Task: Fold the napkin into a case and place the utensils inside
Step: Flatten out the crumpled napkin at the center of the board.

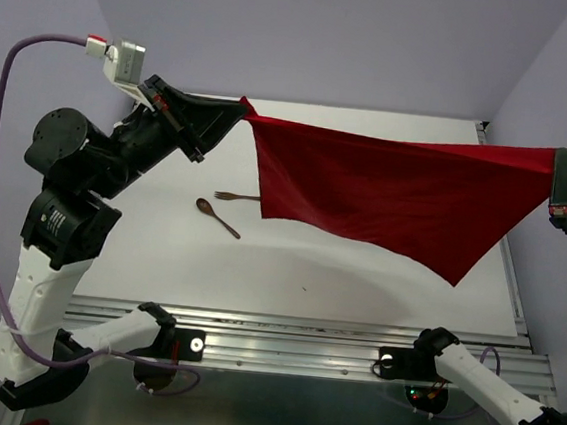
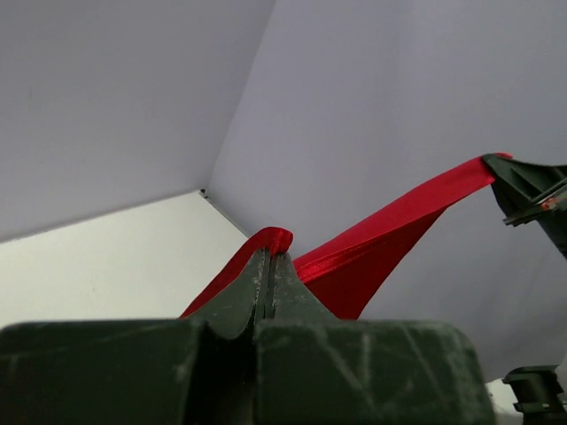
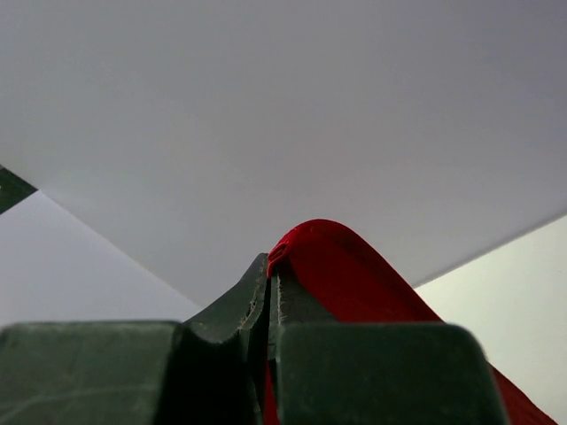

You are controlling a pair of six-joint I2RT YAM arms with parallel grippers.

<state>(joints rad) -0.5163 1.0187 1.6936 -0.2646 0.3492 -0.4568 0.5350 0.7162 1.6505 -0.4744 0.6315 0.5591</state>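
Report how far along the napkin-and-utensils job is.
Done: the napkin is held up over the table, one corner pinched in the left hand, another in the right hand. In hand: it hangs stretched between them, unfolded. Left: all the folding, then tucking in the spoon and fork, which lie bare on the table.

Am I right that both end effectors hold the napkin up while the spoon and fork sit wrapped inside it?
Not quite: the top view shows the spoon and fork lying bare on the table. The left end effector and right end effector do hold the napkin up.
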